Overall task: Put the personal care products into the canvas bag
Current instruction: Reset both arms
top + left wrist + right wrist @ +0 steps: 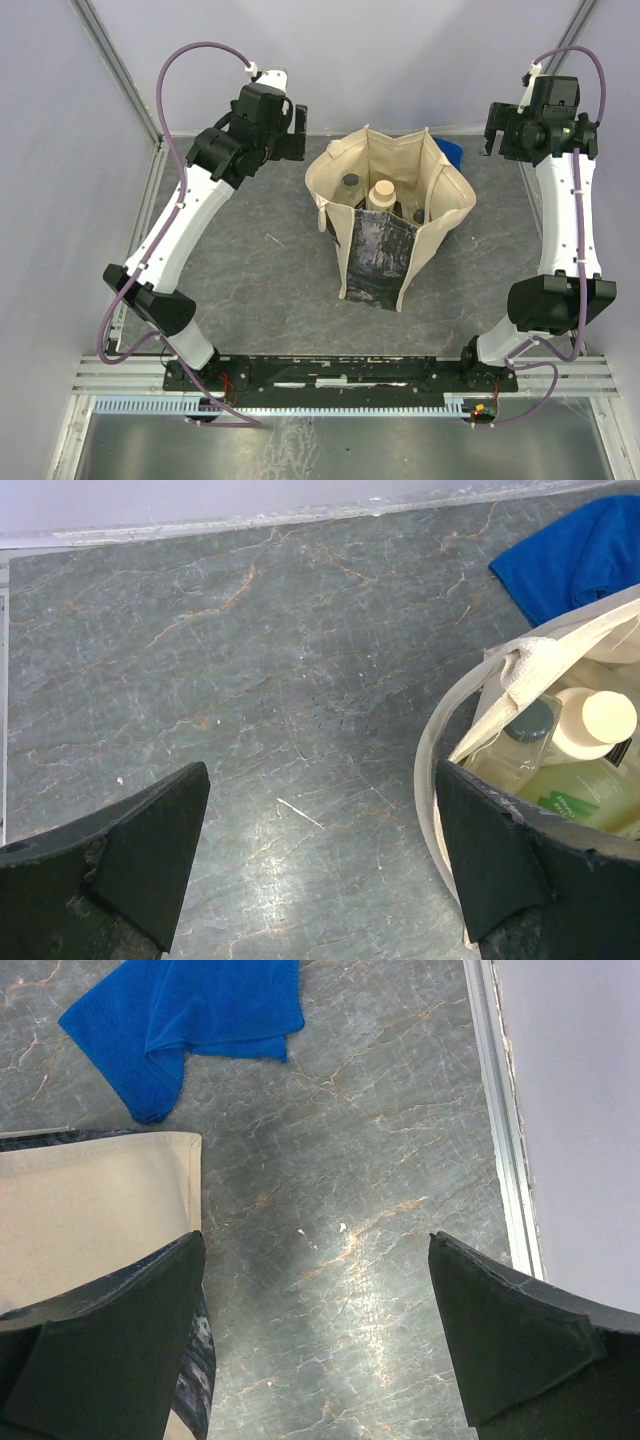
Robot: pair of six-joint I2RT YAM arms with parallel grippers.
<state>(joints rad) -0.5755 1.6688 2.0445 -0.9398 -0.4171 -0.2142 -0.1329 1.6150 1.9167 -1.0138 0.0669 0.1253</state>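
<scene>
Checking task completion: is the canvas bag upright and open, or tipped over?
Upright and open. The canvas bag stands with its mouth gaping upward, and a pale-capped bottle stands inside it.

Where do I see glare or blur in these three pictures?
Top external: even light, the canvas bag sharp. Left wrist: a pale glare patch on the table, low in the middle. Right wrist: a similar patch; the blue cloth is sharp.

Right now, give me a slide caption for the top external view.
Left claw and right claw hang open beside the canvas bag, bottles inside.
</scene>
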